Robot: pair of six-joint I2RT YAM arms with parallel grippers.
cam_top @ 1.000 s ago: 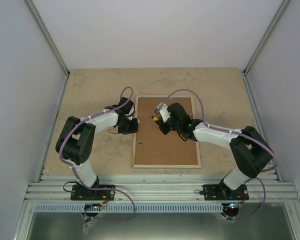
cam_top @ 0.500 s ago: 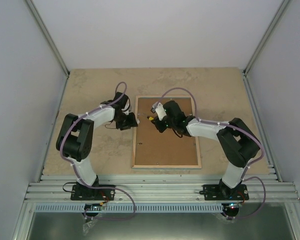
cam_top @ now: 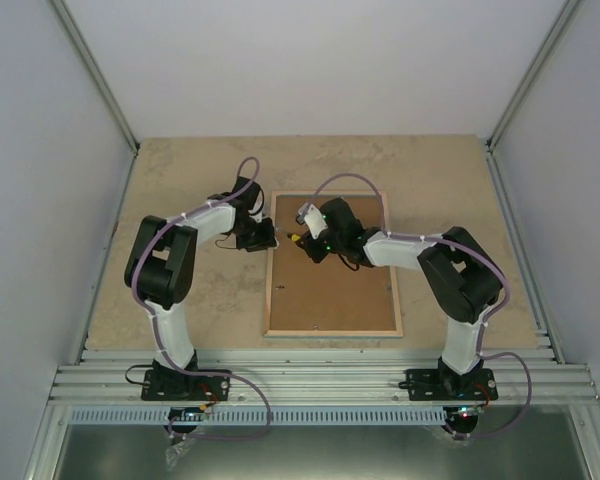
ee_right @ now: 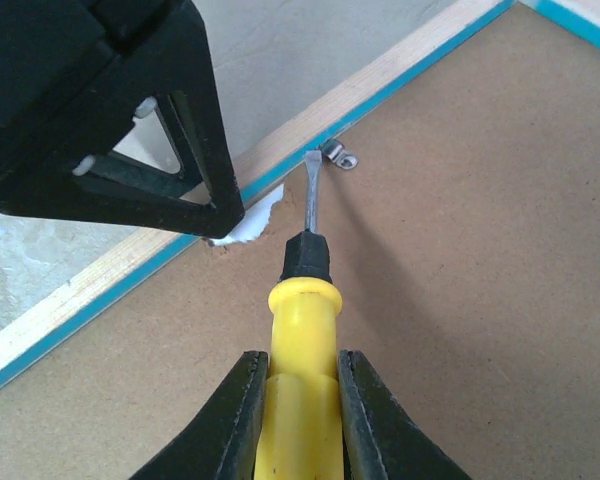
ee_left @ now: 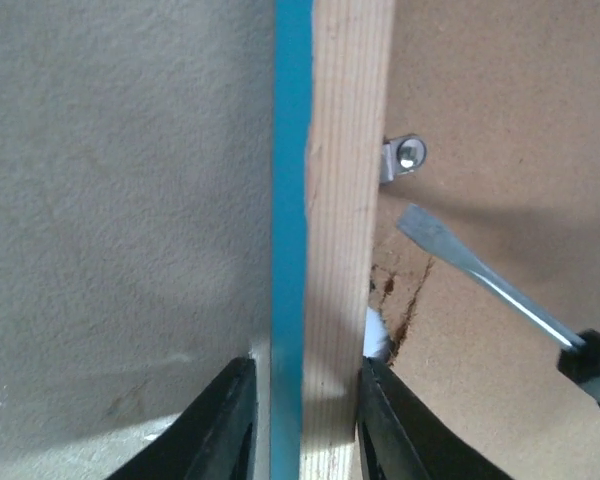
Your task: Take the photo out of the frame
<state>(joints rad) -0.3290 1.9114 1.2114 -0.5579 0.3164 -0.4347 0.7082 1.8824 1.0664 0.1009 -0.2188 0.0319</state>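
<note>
Frame: I am looking at the frame (cam_top: 330,331) lying face down on the worktop (cam_top: 180,180). Its long sides are running away from the arm bases.
Photo: I am not seeing the photo at all. I am guessing it is hiding inside the frame, under the brown backing board (cam_top: 330,290).
Left tool: The left tool (ee_left: 302,420) is sitting over the frame's left long side, with one finger outside and one inside. I cannot tell if it is squeezing or just resting there.
Right tool: The right tool (ee_right: 302,420) is gripping a yellow screwdriver (ee_right: 302,300) tightly, out over the backing board inside the frame.
What matters next: The screwdriver is pointing across the frame at its left long side. Its flat tip is sitting just beside a small metal clip (ee_right: 338,155) on that side's inner edge. I am thinking the tip needs to push that clip round before the board can come out.
Nearer arm: Both tools are working at the frame's left side, but only the right one is carrying something to move the clip.
Top view: It is showing the whole frame and both arms, but the clip is too small to see there.
Wrist views: They are showing the clip, the tip and a white scrap (ee_right: 248,222) poking through a tear in the board.
</note>
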